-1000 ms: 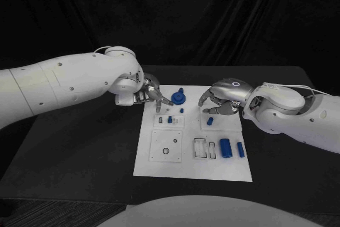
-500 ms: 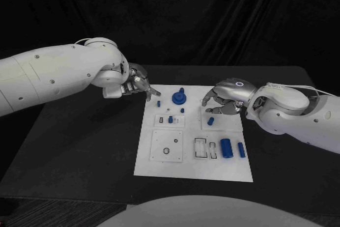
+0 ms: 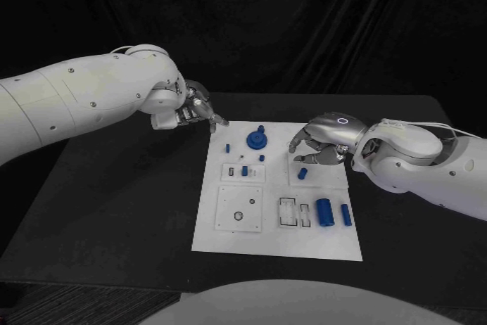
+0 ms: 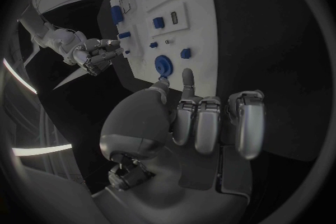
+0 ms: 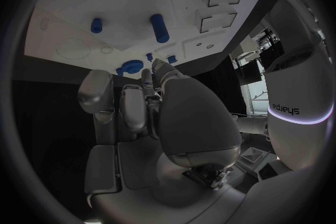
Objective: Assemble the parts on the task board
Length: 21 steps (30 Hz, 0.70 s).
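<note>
The white task board (image 3: 266, 237) lies mid-table. On it stand a blue round knob (image 3: 256, 138), a short blue peg (image 3: 302, 173), a thick blue cylinder (image 3: 324, 211) and a thin one (image 3: 345, 214). My left hand (image 3: 193, 111) hovers off the board's far left corner with its fingers curled and nothing in them; the left wrist view shows that hand (image 4: 203, 117) back from the knob (image 4: 162, 63). My right hand (image 3: 319, 143) hangs over the board's far right part, just behind the short peg, fingers curled in and holding nothing. From the right wrist, the hand (image 5: 154, 106) sits well away from the knob (image 5: 131, 67).
Smaller blue pieces (image 3: 227, 148) sit near the board's far left, and another peg (image 3: 243, 171) stands in a raised white block. Rectangular slots (image 3: 288, 212) lie beside the thick cylinder. Black table (image 3: 122, 212) surrounds the board.
My left hand has drawn back from the board's far edge, to the left, off the board. The right hand has hardly moved.
</note>
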Motion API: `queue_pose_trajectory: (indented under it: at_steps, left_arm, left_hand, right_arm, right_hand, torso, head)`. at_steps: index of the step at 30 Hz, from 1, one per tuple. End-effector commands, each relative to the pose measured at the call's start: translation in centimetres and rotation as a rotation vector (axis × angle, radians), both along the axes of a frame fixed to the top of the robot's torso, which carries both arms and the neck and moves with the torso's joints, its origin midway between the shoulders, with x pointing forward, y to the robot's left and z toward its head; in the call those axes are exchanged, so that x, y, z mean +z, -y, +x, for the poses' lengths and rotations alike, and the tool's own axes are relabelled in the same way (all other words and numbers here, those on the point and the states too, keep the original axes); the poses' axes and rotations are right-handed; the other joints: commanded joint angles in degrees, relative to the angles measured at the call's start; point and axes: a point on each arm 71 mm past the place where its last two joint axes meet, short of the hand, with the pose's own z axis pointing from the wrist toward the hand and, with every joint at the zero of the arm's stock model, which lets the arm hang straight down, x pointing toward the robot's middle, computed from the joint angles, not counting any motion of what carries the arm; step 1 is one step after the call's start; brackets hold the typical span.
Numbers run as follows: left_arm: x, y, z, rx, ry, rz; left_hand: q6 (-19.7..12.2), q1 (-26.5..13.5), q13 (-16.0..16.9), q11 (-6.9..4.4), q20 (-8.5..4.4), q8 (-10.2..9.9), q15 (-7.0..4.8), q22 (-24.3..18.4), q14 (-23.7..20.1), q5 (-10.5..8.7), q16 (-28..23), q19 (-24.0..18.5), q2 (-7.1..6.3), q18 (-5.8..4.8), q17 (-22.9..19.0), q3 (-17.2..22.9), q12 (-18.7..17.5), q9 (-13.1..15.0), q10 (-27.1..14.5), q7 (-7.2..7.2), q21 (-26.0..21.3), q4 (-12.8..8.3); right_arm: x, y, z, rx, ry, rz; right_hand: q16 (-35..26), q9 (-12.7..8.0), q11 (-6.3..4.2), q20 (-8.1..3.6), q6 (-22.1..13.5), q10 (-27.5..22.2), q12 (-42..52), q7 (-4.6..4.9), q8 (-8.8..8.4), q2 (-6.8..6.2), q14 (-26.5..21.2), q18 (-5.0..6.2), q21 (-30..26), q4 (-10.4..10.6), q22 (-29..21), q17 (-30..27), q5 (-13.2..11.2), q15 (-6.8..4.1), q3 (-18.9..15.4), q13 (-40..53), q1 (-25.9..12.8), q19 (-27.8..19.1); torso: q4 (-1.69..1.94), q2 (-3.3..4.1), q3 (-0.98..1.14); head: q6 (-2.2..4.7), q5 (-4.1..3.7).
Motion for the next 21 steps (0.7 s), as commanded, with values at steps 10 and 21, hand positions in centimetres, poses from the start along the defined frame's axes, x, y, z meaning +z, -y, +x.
queue_pose_trajectory:
  at_steps: [10,21]
  left_arm:
    - [0.07,0.39,0.91,-0.014,0.026,-0.041]
    - [-0.07,0.49,1.01,-0.019,0.024,-0.046]
  left_hand:
    - [-11.81,2.63,15.02,3.64,3.22,-13.21,3.12,12.01,5.94,0.48,0.15,-0.45,0.87,-0.27,15.09,-1.57,0.23,-21.41,6.07,4.66,-1.79,-0.05]
    - [-14.54,2.95,15.02,5.07,3.74,-11.12,4.04,11.83,5.94,0.53,0.15,-0.94,1.55,-0.24,15.09,-3.03,0.23,-34.50,6.07,6.01,-2.27,-0.26]
  right_arm:
    - [0.01,0.06,-0.09,-0.006,0.006,0.006]
    - [0.04,0.06,-0.03,-0.004,0.011,0.010]
  right_hand:
    - [-0.59,0.12,1.45,0.40,2.80,-0.41,-0.44,0.59,0.81,-0.16,1.33,1.04,-0.74,0.81,6.59,-0.44,-0.20,1.19,-0.08,5.49,-0.60,-0.50]
    - [-0.67,-2.16,2.67,1.32,1.69,-0.40,-0.48,1.81,-1.48,-0.51,1.43,1.04,-1.22,1.47,6.54,-0.53,-0.09,2.22,0.17,5.39,-0.76,-0.32]
  torso:
    - [-0.21,0.00,0.04]
    - [-0.05,-0.10,0.18]
  head:
    - [-0.01,-0.03]
    - [-0.01,-0.09]
